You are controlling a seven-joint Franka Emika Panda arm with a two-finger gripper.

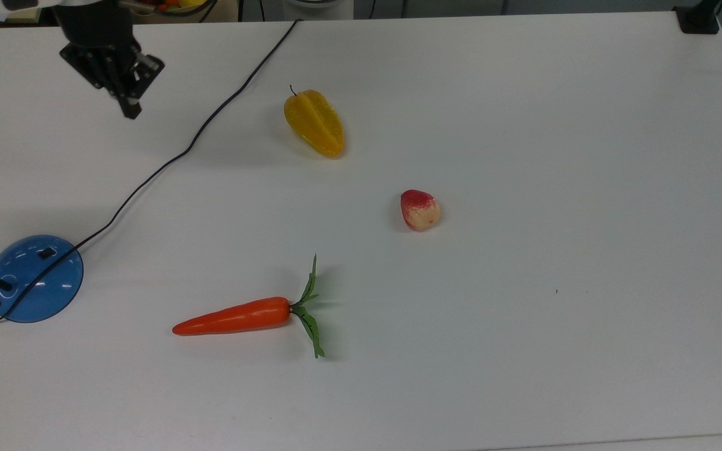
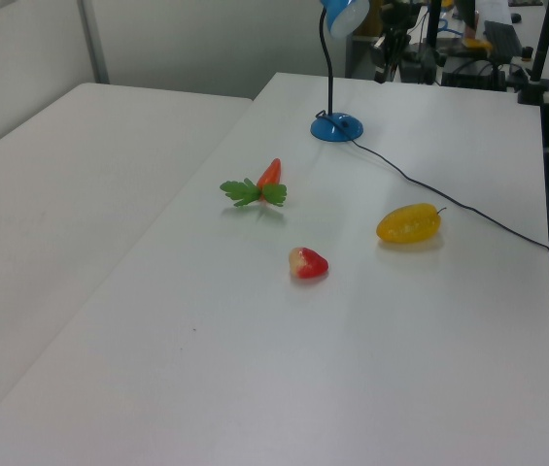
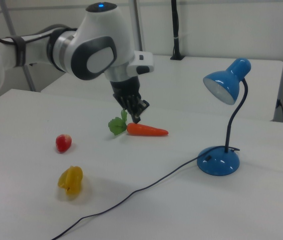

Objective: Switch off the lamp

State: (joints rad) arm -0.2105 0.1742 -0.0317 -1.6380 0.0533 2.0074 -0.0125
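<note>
The lamp stands on its blue dome base at the top view's left edge of the white worktop, its shade unlit in the right view and its black cord trailing toward the far edge. The pincer hangs above the worktop well apart from the base, its fingers pressed together and holding nothing. A carrot, a yellow starfruit and a red-and-cream fruit lie to the top view's right.
</note>
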